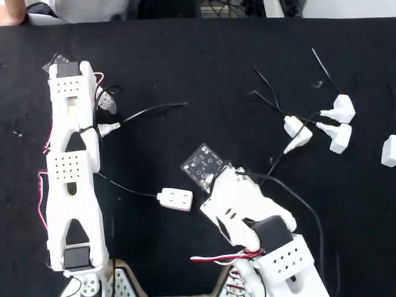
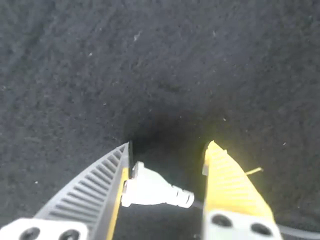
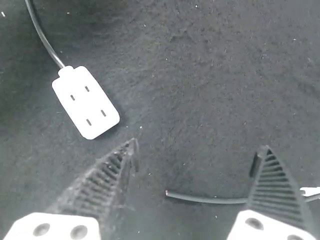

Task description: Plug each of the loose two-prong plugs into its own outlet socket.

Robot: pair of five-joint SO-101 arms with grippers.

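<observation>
We're seeing the left claw (image 2: 170, 144) partly open down at the black table (image 2: 150, 60), w/ a white two-prong plug (image 2: 155, 192) lying between its fingers. It's touching the grey ribbed finger (image 2: 95, 187), w/ a gap to the yellow finger (image 2: 227, 180), so nothing's being gripped. In the high view that plug is lying right beside the left arm (image 1: 70, 167), its black cord (image 1: 154, 110) trailing toward table centre. The right claw (image 3: 199, 146) is gaping wide, holding nothing. A loose cord end (image 3: 205, 199) is lying between its fingers, and the white outlet socket (image 3: 86, 101) is sitting nearby, slots up, apart from both fingers. Further right, three more white plugs (image 1: 339, 137) are clustering w/ tangled cords, well apart from the socket.
</observation>
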